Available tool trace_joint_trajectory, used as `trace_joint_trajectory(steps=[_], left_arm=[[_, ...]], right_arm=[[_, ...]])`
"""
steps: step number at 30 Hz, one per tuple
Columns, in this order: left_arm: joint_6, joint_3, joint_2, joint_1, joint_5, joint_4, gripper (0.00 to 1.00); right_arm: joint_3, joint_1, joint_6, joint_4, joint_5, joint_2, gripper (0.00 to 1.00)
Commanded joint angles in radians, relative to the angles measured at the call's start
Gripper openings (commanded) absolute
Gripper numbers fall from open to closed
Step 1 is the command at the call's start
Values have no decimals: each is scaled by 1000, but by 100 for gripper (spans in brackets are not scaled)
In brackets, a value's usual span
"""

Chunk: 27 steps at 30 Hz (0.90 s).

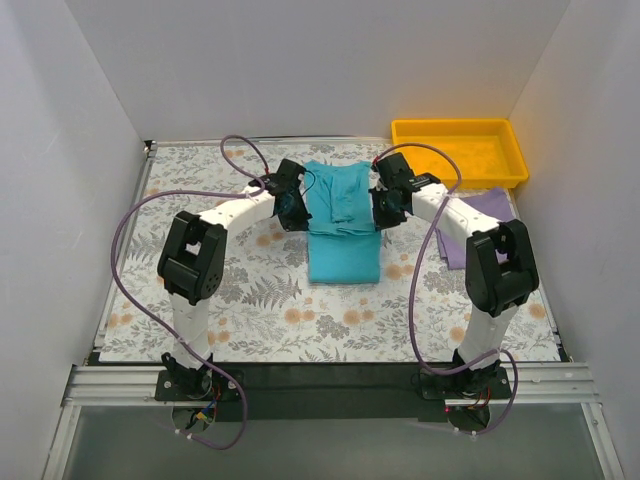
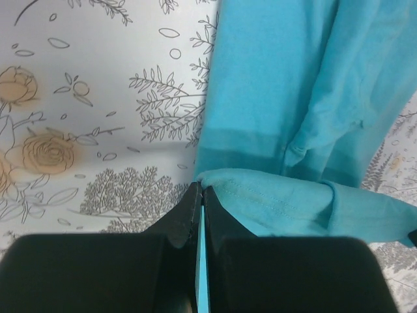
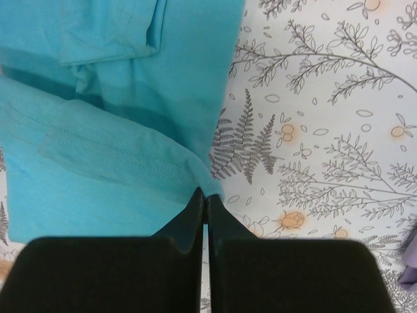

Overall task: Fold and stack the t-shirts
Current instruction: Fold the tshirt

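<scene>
Left wrist view: the left tool (image 2: pixel 201 190) is pressed together on a folded edge of the teal t-shirt (image 2: pixel 273 98), with a sliver of cloth between its fingers. The right tool (image 3: pixel 205 194) pinches the opposite edge. From above, the shirt lies mid-tabletop (image 1: pixel 270 300), with the tools at its 9 and 3 o'clock. The lavender t-shirt (image 1: pixel 495 203) lies farther out at 3 o'clock, and the yellow tray (image 1: pixel 460 125) at 1 o'clock.

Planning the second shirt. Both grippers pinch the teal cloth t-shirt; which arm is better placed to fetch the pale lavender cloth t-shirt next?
Probably right: the pale lavender cloth t-shirt lies beside the right arm, while the left gripper pinches the opposite edge of the teal cloth t-shirt.
</scene>
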Motion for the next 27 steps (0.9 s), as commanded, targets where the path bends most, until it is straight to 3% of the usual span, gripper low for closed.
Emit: trace_joint_trajectory(steps=[1,5,7,11,12,15,18,22,27], left_arm=[[45,43,8,11,-26,41,0],[51,46,23,11,-22,64,0],[59,56,25,11,-22,69,4],[68,56,-25,11,-31,70,36],[67,45,-48,13,-34,76,49],[42,-22,-154,6,-37,86,64],[21,-113,-257,-18,-28,87,65],[-30,-214,-331,-96,-6,113,46],[-62,-265,-287,-185,14,158,27]], right_arm=[[61,-27,-43,54,-3,20,1],[81,-36,-49,67,-29,57,2],[92,-39,-49,65,-34,74,13],[101,-39,-45,65,-68,39,37],[89,-38,-45,65,-72,24,43],[39,-38,-36,67,-91,-50,44],[-18,-36,-36,102,-164,-120,42],[-95,-30,-37,154,-258,-151,35],[-106,-19,-23,198,-305,-101,29]])
